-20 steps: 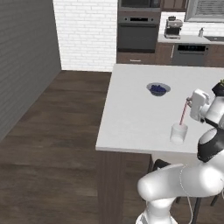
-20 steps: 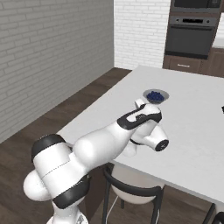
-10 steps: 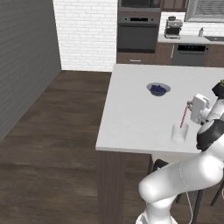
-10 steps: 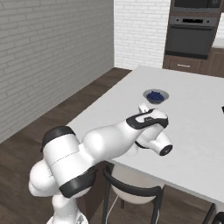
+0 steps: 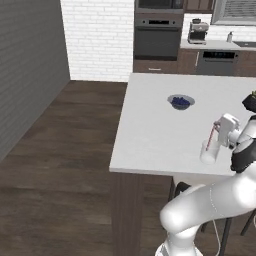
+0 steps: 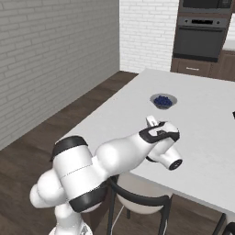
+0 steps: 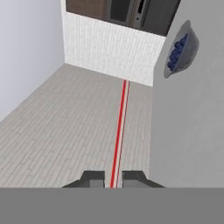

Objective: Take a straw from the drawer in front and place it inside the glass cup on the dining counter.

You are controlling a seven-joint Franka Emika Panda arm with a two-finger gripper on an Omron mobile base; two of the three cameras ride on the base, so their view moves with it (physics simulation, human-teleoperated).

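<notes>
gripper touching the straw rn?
Touching. In the hand view the straw runs down between the two fingertips of the gripper, with a small gap showing on either side.

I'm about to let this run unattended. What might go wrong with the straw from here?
1. In the left base view the straw looks tilted with its lower end at the glass cup; a skewed push might tip the cup.
2. The cup stands near the dining counter edge, so a knock may send it off.
3. The gripper pinches only the straw's end; it might slip.

One straw, one glass cup, one bowl
</notes>
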